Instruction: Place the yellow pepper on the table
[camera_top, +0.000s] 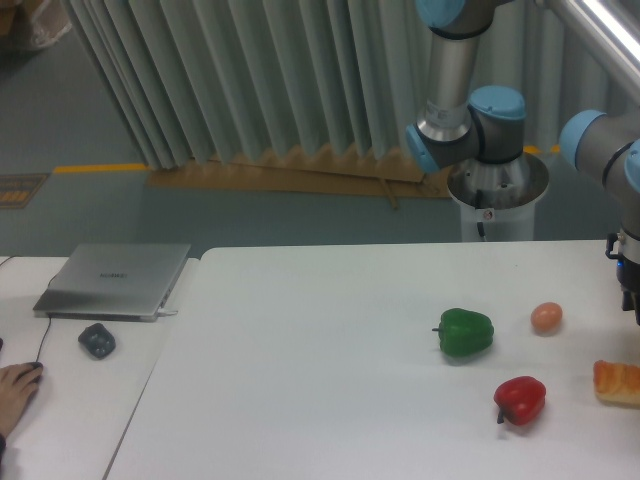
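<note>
The yellow pepper is not visible in the camera view. The large white table (300, 360) fills the lower middle and right of the view. The arm comes down from the upper right. Only a dark part of my gripper (632, 295) shows at the right edge, above the table's right side. Its fingers are cut off by the frame, so I cannot tell whether it is open, shut, or holding anything.
On the table lie a green pepper (465, 333), a red pepper (520, 400), a brown egg (546, 317) and a piece of bread (617, 382). The smaller desk at left bears a laptop (115, 280), a mouse (97, 340) and a person's hand (15, 388).
</note>
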